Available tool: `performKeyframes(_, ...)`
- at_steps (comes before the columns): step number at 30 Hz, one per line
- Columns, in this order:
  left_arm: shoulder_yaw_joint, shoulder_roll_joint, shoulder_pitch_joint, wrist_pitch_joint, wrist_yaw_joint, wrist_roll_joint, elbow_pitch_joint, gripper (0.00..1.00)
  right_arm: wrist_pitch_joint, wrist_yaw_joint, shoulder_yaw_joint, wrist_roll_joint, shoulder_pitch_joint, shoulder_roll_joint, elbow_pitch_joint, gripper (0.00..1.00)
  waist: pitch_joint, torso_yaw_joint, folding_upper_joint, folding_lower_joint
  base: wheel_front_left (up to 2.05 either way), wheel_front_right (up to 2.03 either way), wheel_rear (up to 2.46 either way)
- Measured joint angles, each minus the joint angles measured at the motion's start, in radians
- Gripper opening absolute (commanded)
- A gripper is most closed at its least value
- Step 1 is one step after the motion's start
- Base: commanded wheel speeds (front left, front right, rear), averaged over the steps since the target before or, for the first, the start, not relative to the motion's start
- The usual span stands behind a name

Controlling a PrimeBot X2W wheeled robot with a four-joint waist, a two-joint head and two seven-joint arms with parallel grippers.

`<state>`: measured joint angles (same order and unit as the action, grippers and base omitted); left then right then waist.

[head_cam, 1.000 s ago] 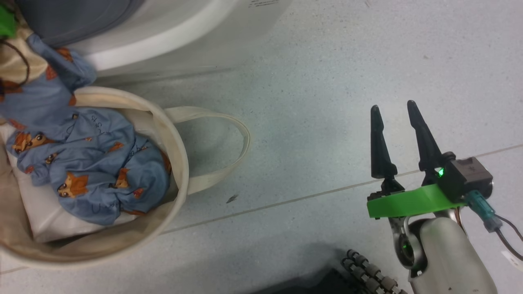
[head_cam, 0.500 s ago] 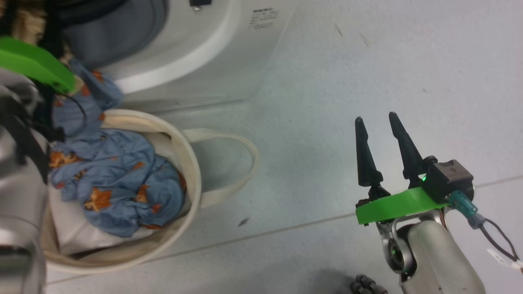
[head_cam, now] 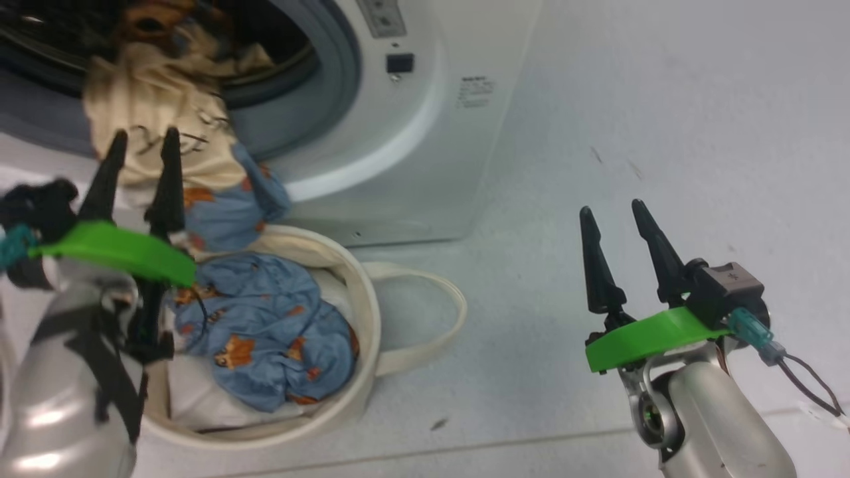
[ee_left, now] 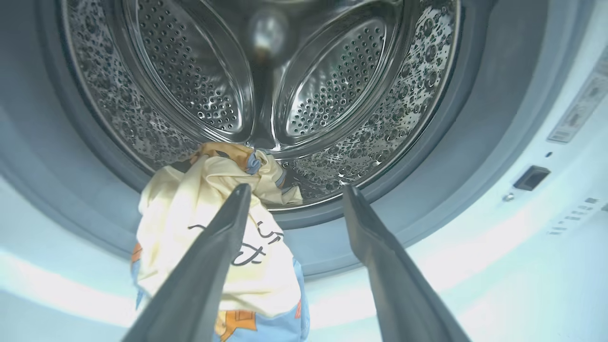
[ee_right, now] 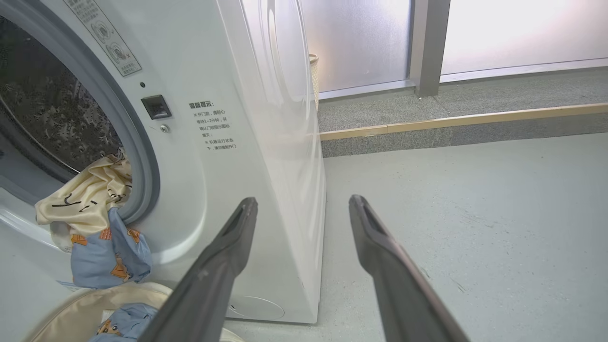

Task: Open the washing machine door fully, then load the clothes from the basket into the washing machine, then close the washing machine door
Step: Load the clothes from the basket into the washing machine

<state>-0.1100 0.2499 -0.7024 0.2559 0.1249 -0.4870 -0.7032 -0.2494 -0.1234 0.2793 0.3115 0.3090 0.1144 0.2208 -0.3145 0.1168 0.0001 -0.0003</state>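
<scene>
The washing machine stands with its drum mouth uncovered; its door is out of view. A cream garment hangs over the mouth's lower lip, half in the drum, and a blue printed part dangles from it to the basket. A light blue garment lies bunched in the basket. My left gripper is open just in front of the cream garment, with nothing between its fingers. Over bare floor to the right, my right gripper is open and empty.
White padding cloth lines the basket, and one handle lies on the floor. The washer's side panel is close on the right gripper's left. A raised step with a wooden edge and frosted panels stand beyond.
The head view has swung up toward the washer. My left gripper has opened and let go of the cream garment, which now hangs on the drum lip. The right gripper stays open.
</scene>
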Motion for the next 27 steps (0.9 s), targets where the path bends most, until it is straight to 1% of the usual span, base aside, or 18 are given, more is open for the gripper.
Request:
performKeyframes(5, 0.017, 0.003, 0.131, 0.0, 0.0, 0.0, 0.105, 1.0, 0.0, 0.0, -0.006, 0.007, -0.004, 0.018, 0.001, 1.0, 0.067, -0.038, 0.0, 0.0001, 0.0, 0.0, 0.0)
performKeyframes(10, 0.043, 0.013, 0.236, 0.0, 0.0, 0.013, 0.146, 1.0, 0.0, 0.0, -0.039, 0.01, -0.031, 0.024, -0.001, 1.0, 0.114, -0.073, 0.0, 0.0001, 0.0, 0.0, 0.0)
performKeyframes(12, 0.051, 0.014, 0.249, 0.0, 0.0, 0.021, 0.149, 1.0, 0.0, 0.0, -0.048, 0.01, -0.037, 0.026, -0.001, 1.0, 0.12, -0.079, 0.0, 0.0001, 0.0, 0.0, 0.0)
performKeyframes(17, 0.12, 0.012, 0.289, 0.0, 0.0, 0.036, 0.176, 1.0, 0.0, 0.0, -0.083, 0.01, -0.058, 0.026, 0.0, 1.0, 0.153, -0.099, 0.0, 0.0003, 0.0, 0.0, 0.0)
performKeyframes(21, 0.143, 0.007, 0.34, 0.0, 0.0, 0.046, 0.181, 1.0, 0.0, 0.0, -0.116, 0.01, -0.09, 0.026, 0.002, 1.0, 0.188, -0.103, 0.0, 0.0002, 0.0, 0.0, 0.0)
performKeyframes(27, 0.158, -0.003, 0.376, 0.0, 0.0, 0.047, 0.19, 1.0, 0.0, 0.0, -0.113, 0.01, -0.109, 0.027, 0.008, 1.0, 0.202, -0.1, 0.0, 0.0003, 0.0, 0.0, 0.0)
